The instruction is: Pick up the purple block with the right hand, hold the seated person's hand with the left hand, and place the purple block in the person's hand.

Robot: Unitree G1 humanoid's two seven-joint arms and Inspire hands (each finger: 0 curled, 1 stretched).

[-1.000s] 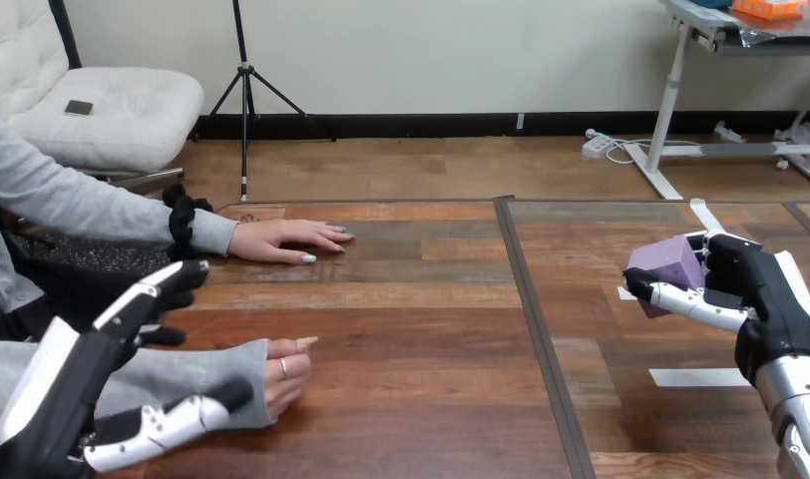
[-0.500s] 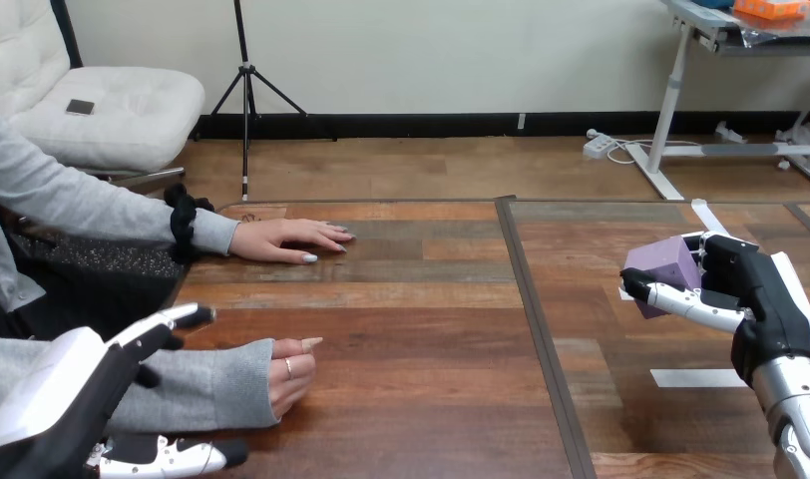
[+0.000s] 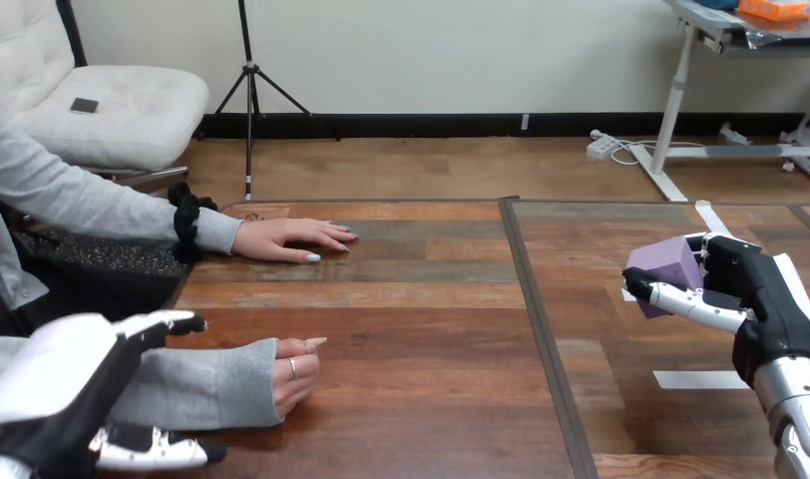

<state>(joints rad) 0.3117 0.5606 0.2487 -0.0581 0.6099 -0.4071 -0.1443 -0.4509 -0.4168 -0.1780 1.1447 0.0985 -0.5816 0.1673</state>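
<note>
1. Right hand [image 3: 755,299]: over the right part of the wooden table [image 3: 431,329], fingers and thumb curled round the purple block [image 3: 664,265], gripping it.
2. Purple block: held in the right hand, tilted, on the hand's inner side, facing the table's middle. A white tape strip [image 3: 695,379] lies on the table nearer the robot.
3. Left hand [image 3: 52,384]: at the lower left corner, fingers straight and spread open. Fingers lie along the far side of the person's grey sleeve [image 3: 206,384], thumb along its near side; contact with the sleeve cannot be told.
4. Person's nearer hand [image 3: 293,374]: resting on the table just beyond the left hand, loosely curled, holding nothing.
5. Person's farther hand [image 3: 286,239]: flat on the table, palm down, well apart from both robot hands.
6. Block and person's nearer hand: well apart, on opposite halves of the table.
</note>
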